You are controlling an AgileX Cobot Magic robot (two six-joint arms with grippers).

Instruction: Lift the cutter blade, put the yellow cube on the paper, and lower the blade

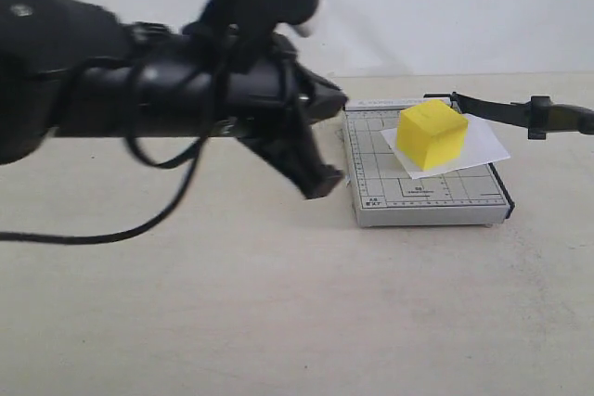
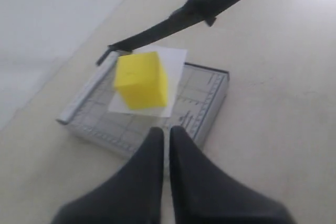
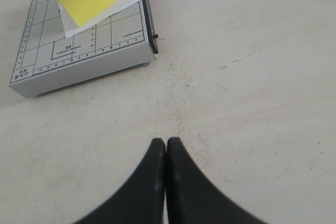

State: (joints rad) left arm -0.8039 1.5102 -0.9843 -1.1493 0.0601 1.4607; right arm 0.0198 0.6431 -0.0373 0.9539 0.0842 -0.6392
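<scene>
Beige tabletop (image 1: 278, 322). Grey gridded board (image 1: 408, 194), right of centre, carried white paper (image 1: 483, 147); plain yellow cube (image 1: 432, 134) sat on it. Upper right: cutter blade (image 1: 506, 110) stood raised. Clenched, empty: left gripper (image 2: 165, 135), right gripper (image 3: 166, 142).

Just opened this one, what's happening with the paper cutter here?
The yellow cube sits on the paper on the grey trimmer board, and the cutter blade stands raised, not yet lowered. Neither arm holds anything: the left gripper is shut and empty near the board, the right gripper shut over the table.
</scene>
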